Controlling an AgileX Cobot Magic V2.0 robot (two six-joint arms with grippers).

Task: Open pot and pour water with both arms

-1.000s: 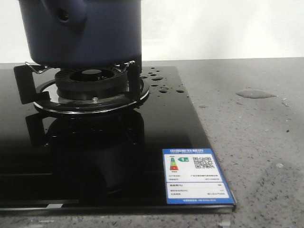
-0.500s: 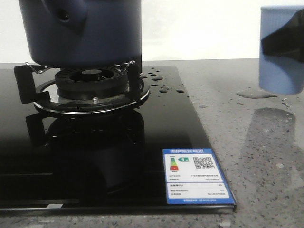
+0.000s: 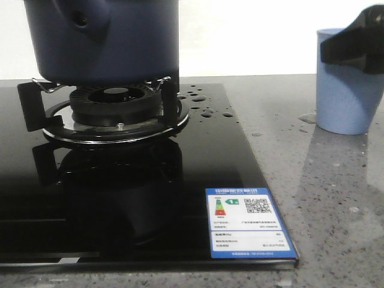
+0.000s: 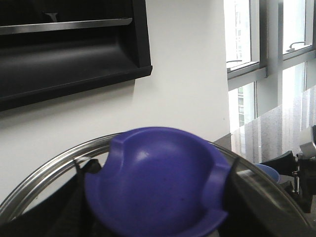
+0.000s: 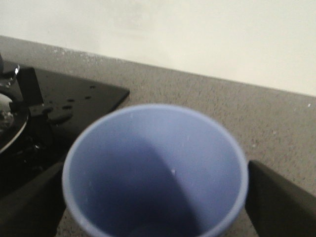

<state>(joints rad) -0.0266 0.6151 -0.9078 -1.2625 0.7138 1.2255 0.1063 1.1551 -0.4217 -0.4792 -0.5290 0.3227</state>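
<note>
I am judging the task to be about half done. The pot (image 3: pixel 102 42) is sitting on the burner (image 3: pixel 114 102), its top cut off in the front view, so I cannot tell whether it is uncovered. In my left wrist view the glass lid (image 4: pixel 44 168) is showing against the wall. My left fingers (image 4: pixel 64 212) are looking clenched on either side of its blue knob (image 4: pixel 158 182), so I am taking the opening as done. My right fingers (image 5: pixel 281 202) are gripping the light blue cup (image 3: pixel 345 84), which is standing upright well to the right of the pot. I cannot tell whether water is in it. The pouring is what is left.

A white wall is rising behind the pot, with a black shelf (image 4: pixel 69 54) and windows (image 4: pixel 266 49) in the left wrist view. The grey speckled surface (image 3: pixel 336 204) is carrying the black glass hob (image 3: pixel 180 180) under the pot. Droplets (image 3: pixel 204 102) are lying just right of the pot, and an energy label (image 3: pixel 247 227) is sitting at the hob's near corner.
</note>
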